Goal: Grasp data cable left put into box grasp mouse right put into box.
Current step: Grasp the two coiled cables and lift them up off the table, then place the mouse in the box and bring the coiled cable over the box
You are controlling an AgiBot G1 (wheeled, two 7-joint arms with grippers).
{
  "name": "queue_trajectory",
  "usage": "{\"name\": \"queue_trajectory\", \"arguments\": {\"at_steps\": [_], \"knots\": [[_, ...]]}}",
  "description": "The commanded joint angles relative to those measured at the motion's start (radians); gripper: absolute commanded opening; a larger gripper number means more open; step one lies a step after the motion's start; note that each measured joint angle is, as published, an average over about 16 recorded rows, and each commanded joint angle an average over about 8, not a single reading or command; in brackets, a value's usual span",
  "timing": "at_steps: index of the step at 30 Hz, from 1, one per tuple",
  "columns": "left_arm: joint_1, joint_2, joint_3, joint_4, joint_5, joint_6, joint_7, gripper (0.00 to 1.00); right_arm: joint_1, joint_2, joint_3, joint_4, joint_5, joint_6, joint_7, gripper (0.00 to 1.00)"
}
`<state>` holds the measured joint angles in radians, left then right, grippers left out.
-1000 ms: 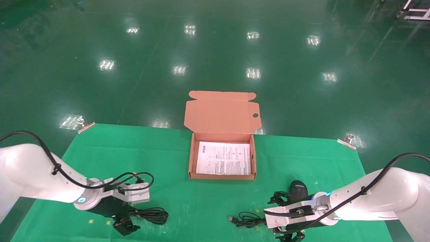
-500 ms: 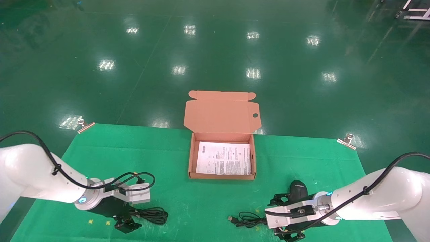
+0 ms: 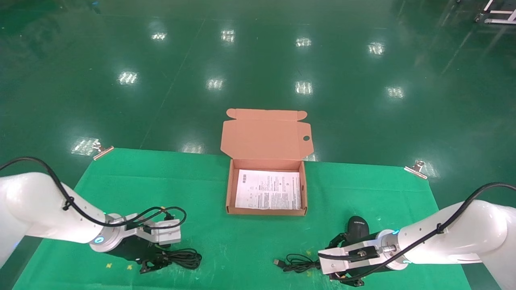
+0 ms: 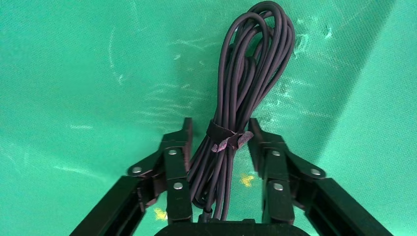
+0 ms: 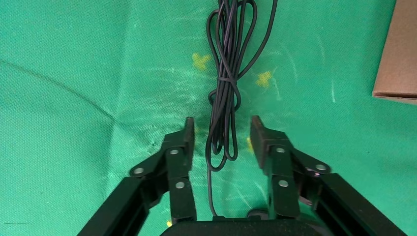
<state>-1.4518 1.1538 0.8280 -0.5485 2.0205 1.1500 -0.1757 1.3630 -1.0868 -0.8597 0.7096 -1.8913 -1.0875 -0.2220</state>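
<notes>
I had the left gripper (image 4: 219, 147) spread around the coiled black data cable (image 4: 246, 83), and the right gripper (image 5: 222, 142) spread astride the black mouse's thin cord (image 5: 226, 98) on the green bench (image 3: 242, 241).

A robotics test hall or factory floor: a glossy green epoxy floor (image 3: 258, 60) mirrors rows of ceiling lights, and a green cloth (image 3: 201, 189) is clipped over a worktable.

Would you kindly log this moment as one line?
left gripper: open, straddling data cable | right gripper: open over mouse cord | box: open
</notes>
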Motion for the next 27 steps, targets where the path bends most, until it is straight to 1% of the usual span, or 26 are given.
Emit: {"name": "queue_trajectory", "arguments": {"at_steps": [1, 11, 16, 20, 24, 27], "knots": [[0.000, 0.000, 0.000, -0.001, 0.000, 0.000, 0.000, 0.00, 0.000, 0.000, 0.000, 0.001, 0.000, 0.000, 0.000, 0.00], [0.000, -0.001, 0.000, -0.003, 0.000, 0.001, 0.000, 0.00, 0.001, 0.003, 0.000, 0.002, -0.003, 0.002, 0.003, 0.00], [-0.002, -0.017, -0.007, -0.030, -0.015, 0.008, 0.020, 0.00, 0.010, 0.035, 0.018, 0.033, -0.004, 0.029, 0.049, 0.00], [-0.013, -0.055, -0.024, -0.097, -0.036, 0.017, 0.040, 0.00, 0.027, 0.102, 0.054, 0.126, 0.003, 0.053, 0.129, 0.00], [-0.033, -0.103, -0.045, -0.204, -0.049, 0.012, 0.038, 0.00, 0.060, 0.183, 0.096, 0.268, 0.001, 0.069, 0.218, 0.00], [-0.044, -0.134, -0.061, -0.303, -0.049, -0.004, 0.020, 0.00, 0.092, 0.220, 0.122, 0.370, -0.012, 0.086, 0.275, 0.00]]}}
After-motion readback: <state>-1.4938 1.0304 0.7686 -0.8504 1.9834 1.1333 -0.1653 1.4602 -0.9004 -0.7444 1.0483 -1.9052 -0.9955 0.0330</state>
